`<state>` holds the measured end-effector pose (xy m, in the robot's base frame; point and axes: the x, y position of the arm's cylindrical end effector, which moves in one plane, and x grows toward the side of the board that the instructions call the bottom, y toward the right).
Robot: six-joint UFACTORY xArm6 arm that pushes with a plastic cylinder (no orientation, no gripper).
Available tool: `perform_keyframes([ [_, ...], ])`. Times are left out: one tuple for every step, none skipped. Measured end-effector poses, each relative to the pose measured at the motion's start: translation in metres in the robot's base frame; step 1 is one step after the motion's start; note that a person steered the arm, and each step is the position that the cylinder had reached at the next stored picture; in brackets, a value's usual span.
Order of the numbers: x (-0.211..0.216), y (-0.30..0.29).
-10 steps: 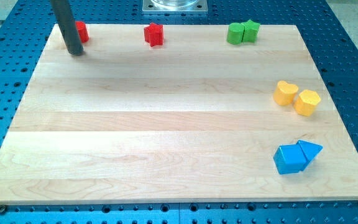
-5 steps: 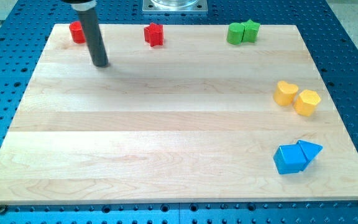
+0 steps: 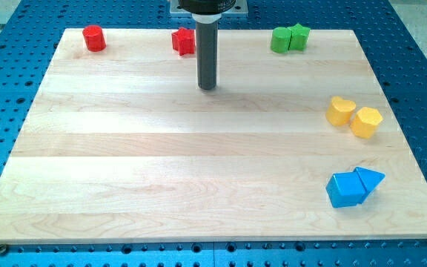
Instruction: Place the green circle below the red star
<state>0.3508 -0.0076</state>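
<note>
The green circle sits near the board's top edge, right of centre, touching a green star on its right. The red star sits at the top, left of centre, just left of my rod. My tip rests on the board just below and right of the red star, well left of the green circle and touching no block.
A red cylinder sits at the top left. A yellow heart and a yellow hexagon sit at the right edge. A blue cube and a blue triangle sit at the lower right.
My tip has moved right, from beside the red cylinder at the top left to just below the red star. No block has moved.
</note>
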Motion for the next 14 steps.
perform_keyframes([
  [0.000,0.000],
  [0.002,-0.001],
  [-0.024,-0.041],
  [-0.037,-0.054],
  [-0.041,0.001],
  [-0.040,0.025],
  [-0.019,0.129],
  [-0.058,0.223],
  [-0.127,0.247],
  [-0.151,0.227],
  [-0.129,0.162],
  [-0.048,0.100],
  [-0.013,0.064],
  [-0.013,0.065],
])
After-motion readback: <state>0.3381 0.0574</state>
